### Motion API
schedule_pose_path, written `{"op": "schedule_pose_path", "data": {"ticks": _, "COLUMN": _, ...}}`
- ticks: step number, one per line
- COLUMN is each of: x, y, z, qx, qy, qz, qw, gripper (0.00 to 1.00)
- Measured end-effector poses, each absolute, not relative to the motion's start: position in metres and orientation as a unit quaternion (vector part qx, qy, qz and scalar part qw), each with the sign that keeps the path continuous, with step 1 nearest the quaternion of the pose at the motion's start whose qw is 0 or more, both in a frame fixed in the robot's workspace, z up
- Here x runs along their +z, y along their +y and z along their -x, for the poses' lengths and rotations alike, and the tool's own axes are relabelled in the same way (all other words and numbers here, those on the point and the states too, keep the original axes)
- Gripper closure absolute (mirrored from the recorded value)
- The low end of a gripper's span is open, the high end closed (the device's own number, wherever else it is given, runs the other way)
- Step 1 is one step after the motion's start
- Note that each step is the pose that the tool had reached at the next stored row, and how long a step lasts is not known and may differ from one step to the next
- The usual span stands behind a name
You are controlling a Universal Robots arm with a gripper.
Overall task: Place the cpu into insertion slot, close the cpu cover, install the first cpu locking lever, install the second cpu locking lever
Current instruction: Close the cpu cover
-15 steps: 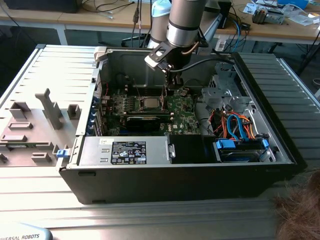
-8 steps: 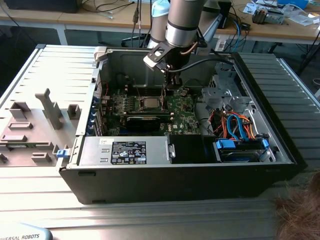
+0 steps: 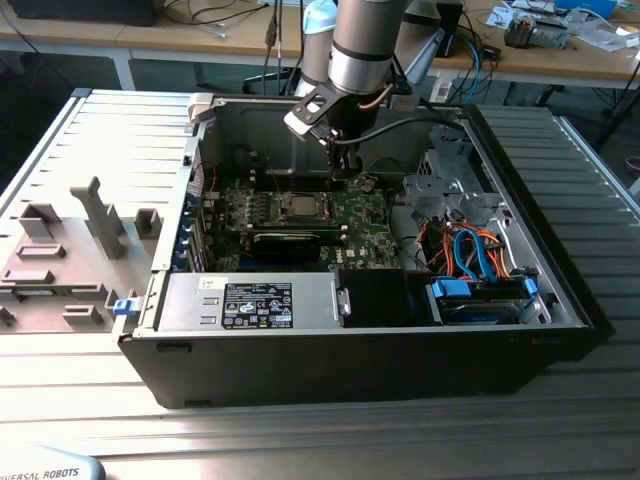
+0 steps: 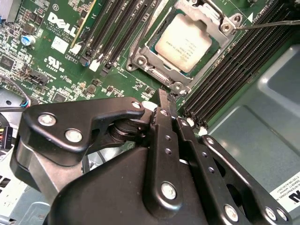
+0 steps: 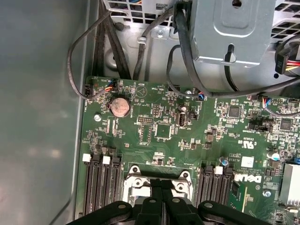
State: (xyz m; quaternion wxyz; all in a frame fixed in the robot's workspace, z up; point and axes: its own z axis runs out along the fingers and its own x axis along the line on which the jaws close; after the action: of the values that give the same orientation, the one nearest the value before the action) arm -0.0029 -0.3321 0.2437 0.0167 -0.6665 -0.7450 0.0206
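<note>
The arm (image 3: 362, 45) is reaching down into the open computer case (image 3: 330, 365), which is sitting on the ribbed metal counter (image 3: 300, 440), and its gripper (image 3: 343, 172) is hanging low over the green motherboard (image 3: 366, 216), just to the exterior view's right of the cpu (image 3: 300, 207) lying in its socket.

The open black computer case (image 3: 350, 365) lies on the ridged grey metal table (image 3: 300, 435). Inside, the silvery square cpu (image 3: 298, 207) sits on the green motherboard (image 3: 365, 215), behind the label-covered grey power supply box (image 3: 250, 300).

Open computer case (image 3: 350, 365) holds green motherboard (image 3: 365, 213), labelled power supply (image 3: 250, 300).
</note>
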Motion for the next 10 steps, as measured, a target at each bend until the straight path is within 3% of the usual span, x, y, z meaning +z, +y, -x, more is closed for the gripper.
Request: {"op": "schedule_pose_path", "data": {"ticks": 10, "x": 0.2401, "y": -0.3322, "z": 0.0063, "qx": 0.021, "qy": -0.745, "qz": 0.667, "qw": 0.017, "gripper": 0.89}}
